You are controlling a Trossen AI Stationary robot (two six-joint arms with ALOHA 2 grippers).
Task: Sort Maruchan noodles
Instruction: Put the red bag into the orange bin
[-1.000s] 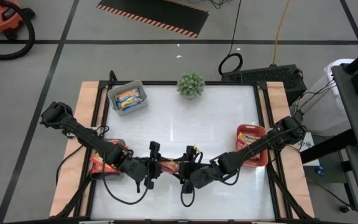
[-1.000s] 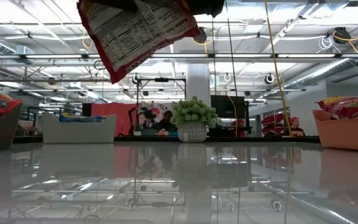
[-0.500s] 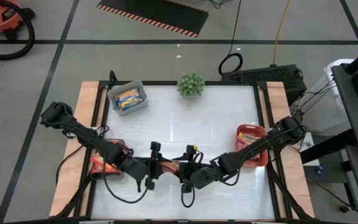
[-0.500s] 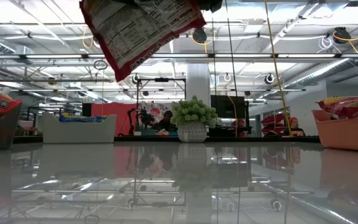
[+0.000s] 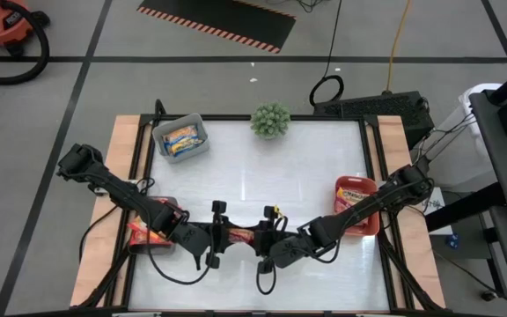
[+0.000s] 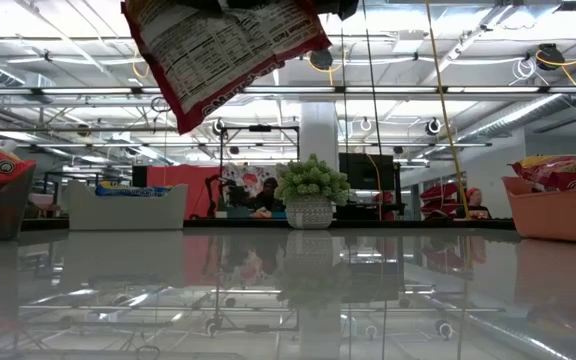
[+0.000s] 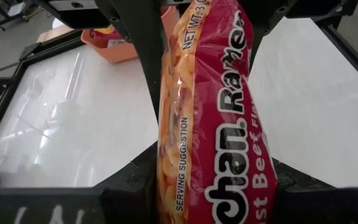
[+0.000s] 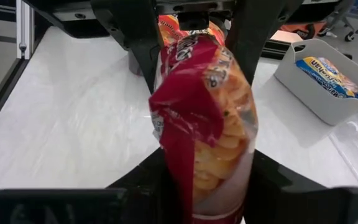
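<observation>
On the white table (image 5: 262, 167), at its near edge, we see the left tool (image 5: 221, 236) and right tool (image 5: 267, 239) facing each other, both pinching one red noodle packet (image 5: 241, 234) held clear above the surface. Beyond it, an orange bin (image 5: 356, 203) holds red packets to the right. Farther back, left of the potted plant (image 5: 270, 120), a grey bin (image 5: 180, 137) holds a yellow-and-blue packet (image 5: 181, 138).

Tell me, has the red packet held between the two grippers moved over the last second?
Yes. In the low view the red packet has swung slightly, its right corner drifting right and slightly up against the ceiling beams; both grippers hold it over the table's near edge.
</observation>
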